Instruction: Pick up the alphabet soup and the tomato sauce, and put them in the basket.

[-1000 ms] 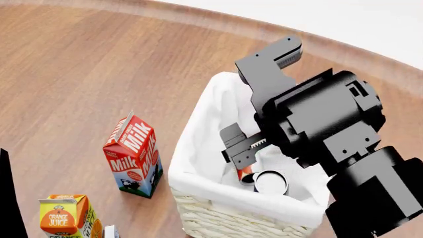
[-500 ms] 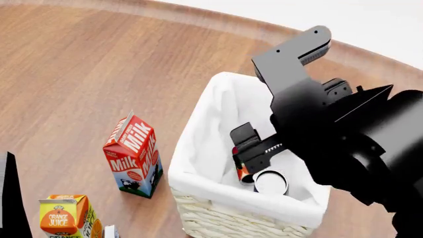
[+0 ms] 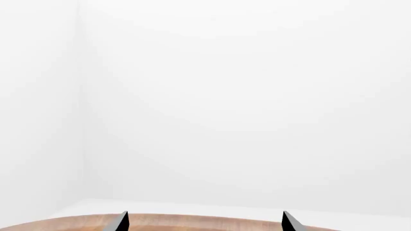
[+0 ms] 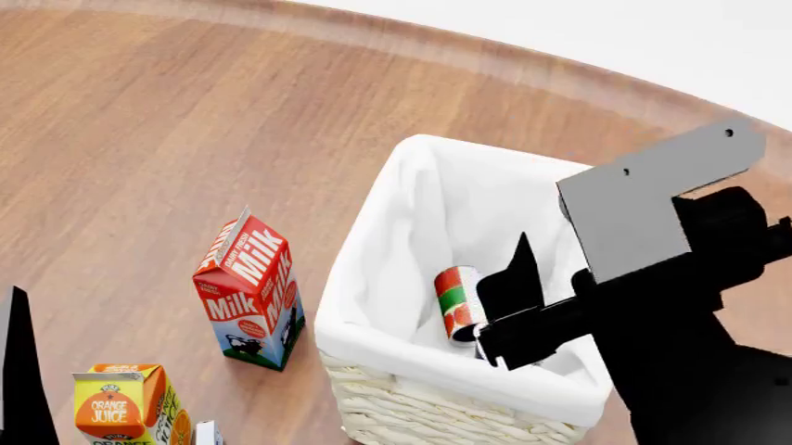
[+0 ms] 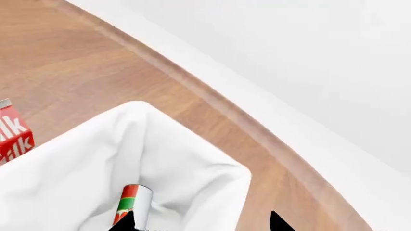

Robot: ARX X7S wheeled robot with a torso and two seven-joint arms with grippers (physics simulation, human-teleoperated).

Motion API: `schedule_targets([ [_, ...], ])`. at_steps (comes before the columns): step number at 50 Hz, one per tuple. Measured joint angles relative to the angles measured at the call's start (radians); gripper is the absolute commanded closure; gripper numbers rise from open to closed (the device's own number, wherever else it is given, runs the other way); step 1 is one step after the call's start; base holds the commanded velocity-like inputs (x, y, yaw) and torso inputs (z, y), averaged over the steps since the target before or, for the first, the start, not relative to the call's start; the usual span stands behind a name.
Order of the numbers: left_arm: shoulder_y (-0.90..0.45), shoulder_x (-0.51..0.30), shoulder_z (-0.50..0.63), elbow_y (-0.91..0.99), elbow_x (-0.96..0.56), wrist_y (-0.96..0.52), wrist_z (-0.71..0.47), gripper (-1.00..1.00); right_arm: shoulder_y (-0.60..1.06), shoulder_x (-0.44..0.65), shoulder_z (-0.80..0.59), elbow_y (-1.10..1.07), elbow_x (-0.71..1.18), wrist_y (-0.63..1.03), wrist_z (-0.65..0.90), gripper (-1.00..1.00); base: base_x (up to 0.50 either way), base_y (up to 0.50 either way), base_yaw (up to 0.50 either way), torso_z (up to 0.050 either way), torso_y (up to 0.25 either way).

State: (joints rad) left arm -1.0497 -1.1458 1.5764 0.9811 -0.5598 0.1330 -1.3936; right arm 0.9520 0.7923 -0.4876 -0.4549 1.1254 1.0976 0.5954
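Tomato sauce lies tipped inside the basket, just below the right gripper, whose jaws are spread and empty. Alphabet soup isn't visible now. Left gripper jaws apart, empty, far off at the table edge; right arm is nearer.

Right black pincer fills near end of tall cream woven wicker basket; far end open. Red milk carton stands beside basket; wooden bench beyond bare.

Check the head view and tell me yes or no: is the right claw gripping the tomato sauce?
No. The tomato sauce lies loose inside the basket, and the right claw hangs above it, holding nothing.
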Motion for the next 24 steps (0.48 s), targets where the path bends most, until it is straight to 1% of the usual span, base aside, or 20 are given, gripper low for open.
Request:
schedule_targets([
  [11, 0.003, 0.004, -0.002, 0.004, 0.001, -0.007, -0.001, -1.0, -0.168, 0.072, 0.036, -0.185, -0.162, -0.198, 0.044, -1.0, 0.0, 0.0, 0.0, 0.0, 0.0],
  [24, 0.007, 0.002, -0.005, 0.007, 0.002, -0.01, -0.002, -1.0, -0.395, 0.096, 0.033, -0.265, -0.388, -0.464, 0.085, -1.0, 0.0, 0.0, 0.0, 0.0, 0.0],
])
